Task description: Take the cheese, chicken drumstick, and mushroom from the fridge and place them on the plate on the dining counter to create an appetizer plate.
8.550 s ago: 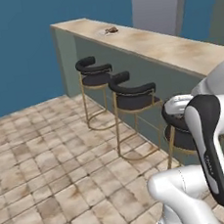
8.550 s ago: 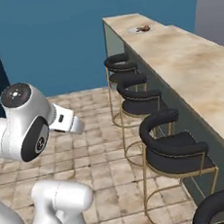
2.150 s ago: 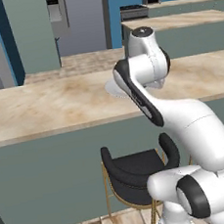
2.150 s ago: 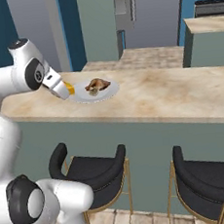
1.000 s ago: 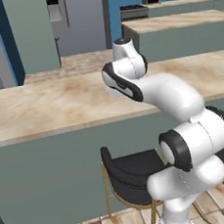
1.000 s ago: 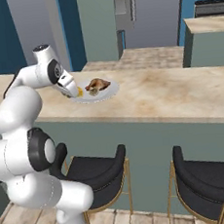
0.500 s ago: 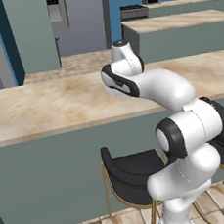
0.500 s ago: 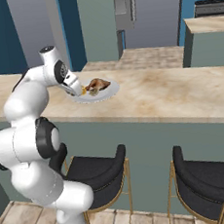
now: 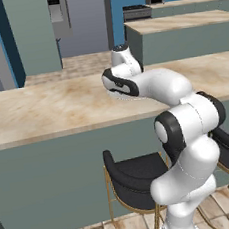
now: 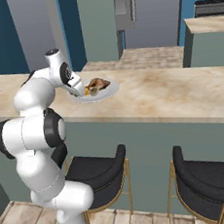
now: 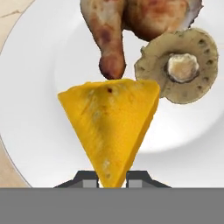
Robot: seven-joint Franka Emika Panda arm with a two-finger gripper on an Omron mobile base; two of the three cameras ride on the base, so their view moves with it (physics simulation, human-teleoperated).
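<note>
My gripper [image 11: 111, 178] is shut on the cheese [image 11: 109, 124], a yellow wedge hanging just above the white plate [image 11: 35, 109]. On the plate lie the chicken drumstick [image 11: 116, 30] and, right of it, the mushroom [image 11: 177, 65] with its underside up. In the right base view the gripper [image 10: 82, 91] sits at the plate's [image 10: 107, 93] left rim on the dining counter [image 10: 161, 96], with the cheese [image 10: 86, 91] a small yellow spot beside the drumstick [image 10: 99, 84]. In the left base view my arm [image 9: 148, 82] hides the plate. The grey fridge [image 10: 140, 13] stands far behind.
Black gold-legged stools [image 10: 98, 176] [image 10: 209, 182] stand under the counter's front edge, one right by my base [image 9: 134, 179]. A second counter [image 9: 176, 24] lies behind the dining counter [image 9: 45, 109]. Bare marble top stretches right of the plate.
My gripper has moved slightly down with the cheese, over the plate's left rim. The drumstick and mushroom have stayed put.
</note>
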